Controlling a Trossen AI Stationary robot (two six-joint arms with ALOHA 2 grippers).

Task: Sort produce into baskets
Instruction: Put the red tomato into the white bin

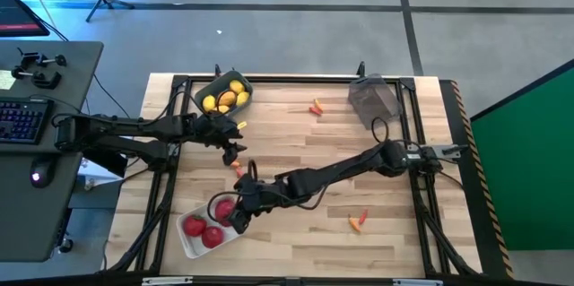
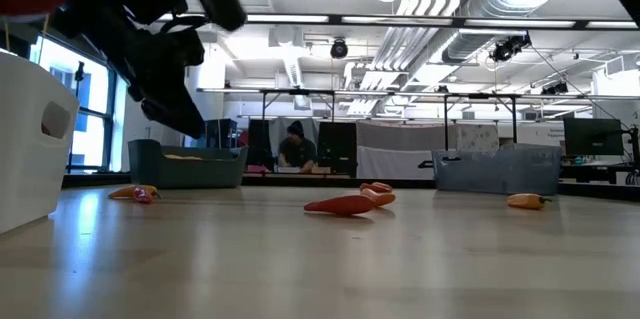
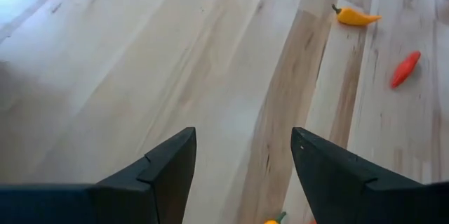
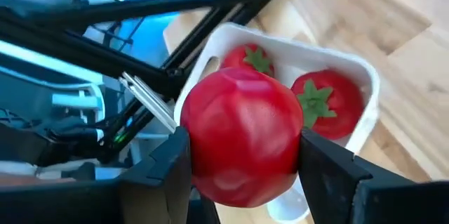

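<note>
A round red tomato (image 4: pixel 242 136) is filling the right wrist view, pinched between the two dark fingers of the right pincer (image 1: pixel 235 215). Just beyond that pincer the white basket (image 4: pixel 351 66) is sitting at the table's (image 1: pixel 305 241) near-left corner, holding two more red tomatoes (image 4: pixel 328 103). The left pincer (image 1: pixel 231 151) is hanging over bare wood, its fingers (image 3: pixel 165 168) spread with nothing between them; a small orange pepper (image 3: pixel 272 218) is lying just under its tips, and a yellow-orange pepper (image 3: pixel 356 17) and a red pepper (image 3: pixel 405 68) are lying farther ahead. Behind this pincer the blue-grey basket (image 1: pixel 208 91) is holding yellow lemons (image 1: pixel 226 99). The dark translucent basket (image 1: pixel 373 98) is standing well apart from both pincers.
</note>
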